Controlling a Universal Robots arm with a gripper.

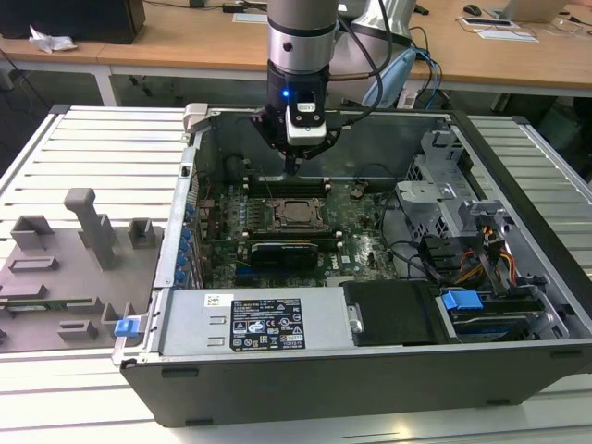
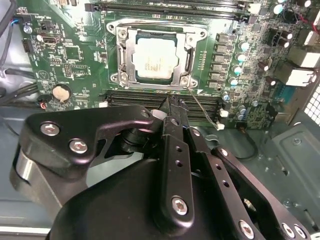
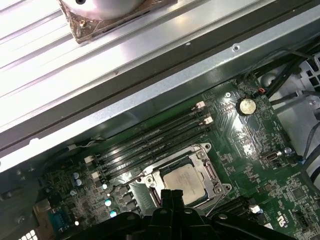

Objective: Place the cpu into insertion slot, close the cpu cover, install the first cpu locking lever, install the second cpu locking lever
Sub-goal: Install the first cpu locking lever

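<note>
- End effector (image 2: 172,102): fingers pressed together, holding nothing, low over mobo (image 2: 70,65) just beside insertion slot (image 2: 155,26). Prob. set to work the loose locking lever (image 2: 206,111).
- cpu (image 2: 155,60) seated in slot, cpu cover (image 2: 189,55) down over it.
- Open PC case (image 1: 518,361) on slatted metal worktop (image 1: 92,139); wooden desks (image 1: 185,46) far behind.
</note>
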